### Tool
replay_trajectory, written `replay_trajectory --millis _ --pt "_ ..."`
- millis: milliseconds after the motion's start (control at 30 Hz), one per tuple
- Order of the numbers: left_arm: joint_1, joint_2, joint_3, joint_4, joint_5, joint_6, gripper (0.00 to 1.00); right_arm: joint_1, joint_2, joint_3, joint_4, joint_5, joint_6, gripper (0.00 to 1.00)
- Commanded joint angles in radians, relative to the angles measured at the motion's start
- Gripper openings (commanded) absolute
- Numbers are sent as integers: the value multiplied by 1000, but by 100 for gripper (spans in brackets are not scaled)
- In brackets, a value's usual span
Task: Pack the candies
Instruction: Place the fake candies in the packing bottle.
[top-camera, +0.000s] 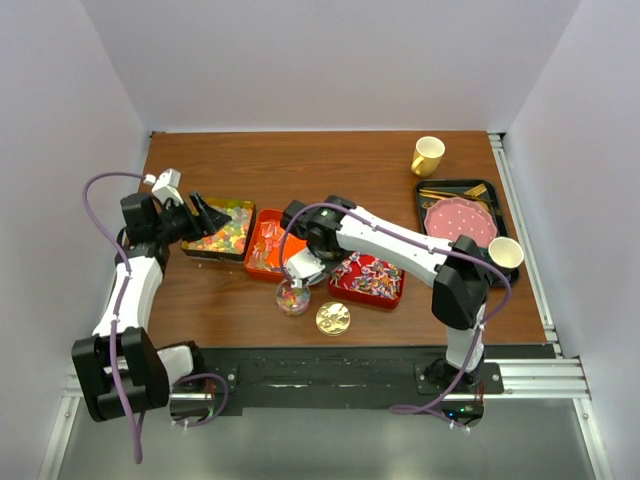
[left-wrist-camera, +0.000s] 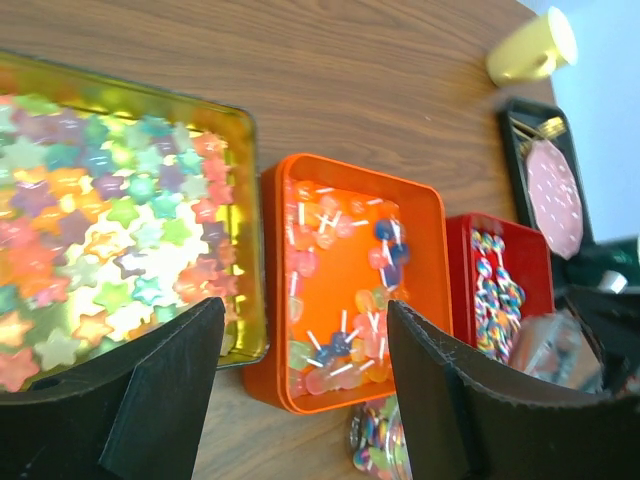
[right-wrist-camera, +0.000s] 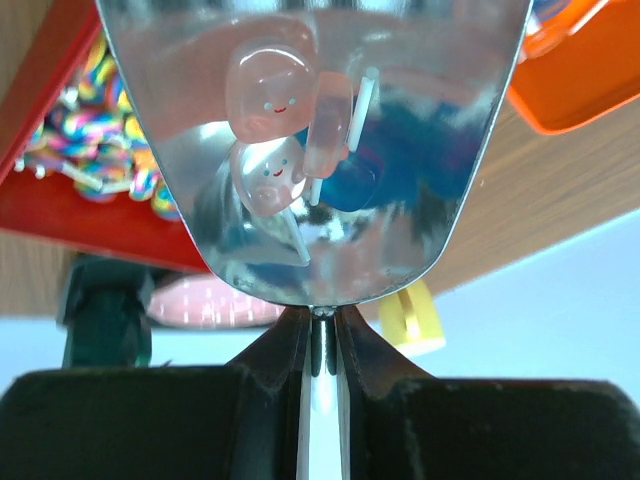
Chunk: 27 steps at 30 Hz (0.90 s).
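Note:
The candies lie in three trays: star gummies in a gold tray (top-camera: 225, 228) (left-wrist-camera: 110, 200), wrapped lollipop-like sweets in an orange tray (top-camera: 266, 245) (left-wrist-camera: 350, 270), and swirled ones in a red tray (top-camera: 367, 280) (left-wrist-camera: 495, 290). My left gripper (top-camera: 205, 215) (left-wrist-camera: 305, 315) hangs open above the gold tray, holding nothing. My right gripper (top-camera: 316, 248) (right-wrist-camera: 320, 322) is shut on the handle of a metal scoop (top-camera: 303, 266) (right-wrist-camera: 320, 150). Three pink candies (right-wrist-camera: 267, 95) and a blue one (right-wrist-camera: 350, 185) lie in the scoop, which is beside a small glass jar (top-camera: 292, 297) (left-wrist-camera: 385, 440) that has candies in it.
A round gold lid (top-camera: 333, 318) lies to the right of the jar. At the back right stand a yellow cup (top-camera: 428, 155) (left-wrist-camera: 530, 48) and a black tray (top-camera: 445, 190) with a pink dotted plate (top-camera: 460, 218). A cream cup (top-camera: 506, 252) sits near the right arm's elbow.

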Motion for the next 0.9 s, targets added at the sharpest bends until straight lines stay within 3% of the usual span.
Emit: replay_trajectory --millis 0,367,867 --pt "11 -32 -42 69 -128 -45 70 31 6 27 -95 179 25 0" --pt "9 -111 -116 103 -146 -66 71 120 110 136 -170 268 94 0" --pt "9 -167 -143 127 -177 -82 71 223 210 167 -300 524 214 0"
